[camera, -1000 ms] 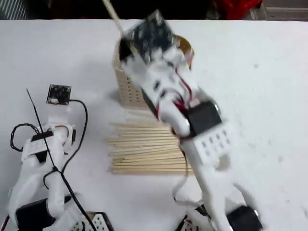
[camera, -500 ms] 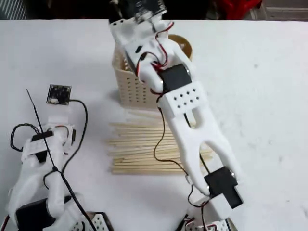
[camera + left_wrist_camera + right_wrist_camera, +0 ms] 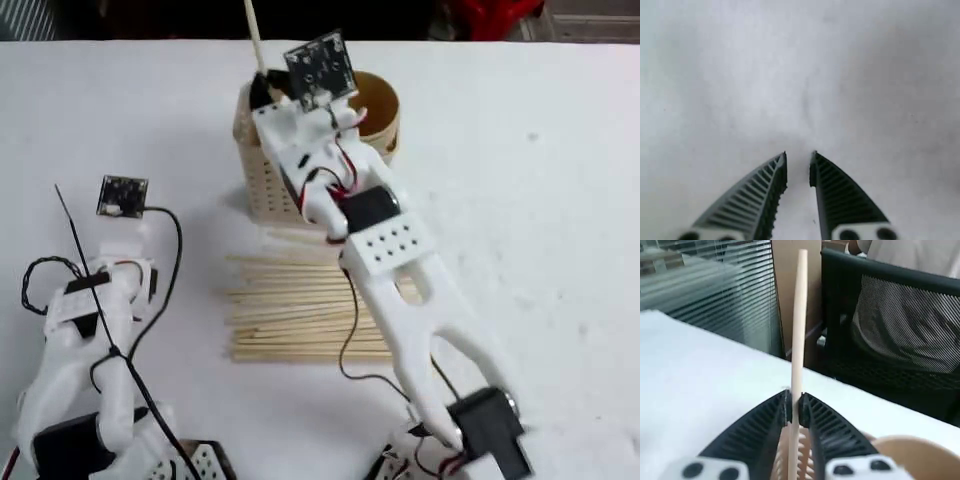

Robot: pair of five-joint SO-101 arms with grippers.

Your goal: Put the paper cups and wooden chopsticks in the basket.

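Right wrist view: chopstick upright, pinched in right gripper over the basket | step, I'd say: dropping it in; next needs lowering, then release | paper cup inside basket, chopstick pile just beside it | left gripper slightly parted, empty, well away from basket | white table; blinds, mesh chair beyond.
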